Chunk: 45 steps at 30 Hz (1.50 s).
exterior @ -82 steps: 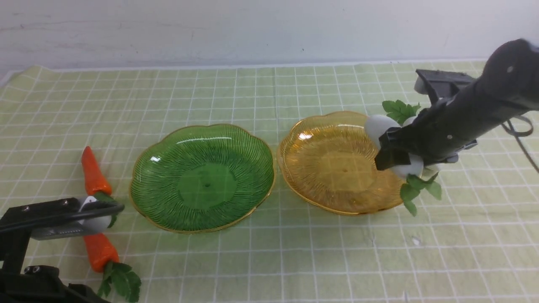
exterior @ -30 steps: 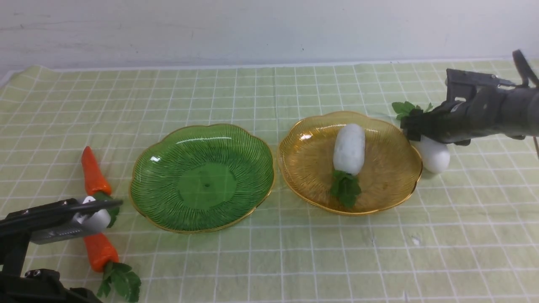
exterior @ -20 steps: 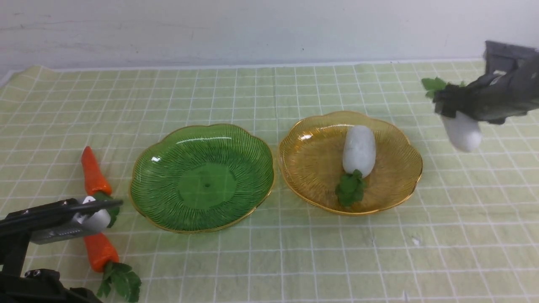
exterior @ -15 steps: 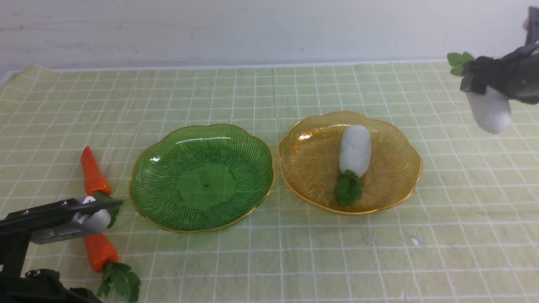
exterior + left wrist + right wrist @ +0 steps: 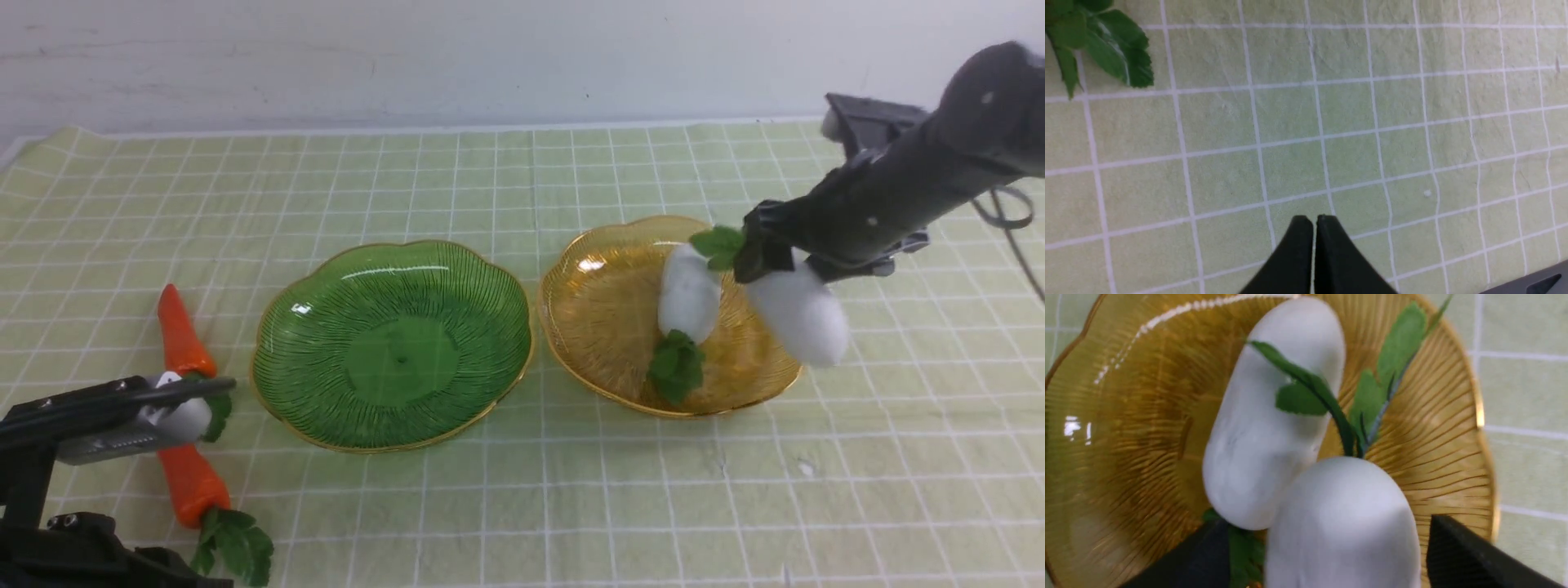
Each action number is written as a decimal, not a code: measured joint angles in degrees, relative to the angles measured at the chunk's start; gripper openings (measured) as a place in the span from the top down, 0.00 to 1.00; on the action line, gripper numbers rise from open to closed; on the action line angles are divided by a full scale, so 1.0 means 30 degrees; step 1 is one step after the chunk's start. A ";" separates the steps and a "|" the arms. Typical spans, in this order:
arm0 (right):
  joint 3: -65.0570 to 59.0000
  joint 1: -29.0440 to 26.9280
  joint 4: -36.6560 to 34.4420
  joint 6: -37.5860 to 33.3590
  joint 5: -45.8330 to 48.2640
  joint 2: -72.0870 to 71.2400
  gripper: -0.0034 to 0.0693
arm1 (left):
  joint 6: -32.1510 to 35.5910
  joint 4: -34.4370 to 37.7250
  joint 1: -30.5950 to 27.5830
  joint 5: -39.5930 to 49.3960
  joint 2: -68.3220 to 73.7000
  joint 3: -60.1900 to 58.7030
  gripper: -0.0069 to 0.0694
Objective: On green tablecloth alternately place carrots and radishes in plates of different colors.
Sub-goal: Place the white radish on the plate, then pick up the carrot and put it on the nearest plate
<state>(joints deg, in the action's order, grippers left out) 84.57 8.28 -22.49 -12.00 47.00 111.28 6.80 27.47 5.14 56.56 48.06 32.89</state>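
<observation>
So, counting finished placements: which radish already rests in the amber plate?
The left radish, lying in the amber plate; the other radish is at the right tool.

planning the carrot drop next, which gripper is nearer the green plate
Left. The left gripper is still well short of the green plate; the right gripper is farther off, over the amber plate.

Glossy ribbed amber plate (image 5: 604, 327), matt cloth (image 5: 571, 188)
</observation>
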 joint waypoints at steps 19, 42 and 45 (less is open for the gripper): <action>0.3180 0.0275 0.1872 0.0964 0.7734 -0.1143 0.39 | -0.4588 -0.5645 0.0000 -0.2517 0.0020 0.0000 0.55; -1.3350 0.0275 0.2921 -0.0251 0.5768 -1.8523 0.97 | -1.7911 -1.4644 0.0000 -1.1933 1.0786 0.0886 0.42; -1.3635 0.0275 0.2921 -0.0276 0.5344 -1.8762 0.97 | -1.8065 -1.4686 0.0000 -1.2404 1.1748 0.0886 0.42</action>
<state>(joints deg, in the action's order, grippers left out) 43.66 9.11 -13.73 -12.83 63.03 55.00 -47.39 -16.59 5.14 19.35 83.30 35.55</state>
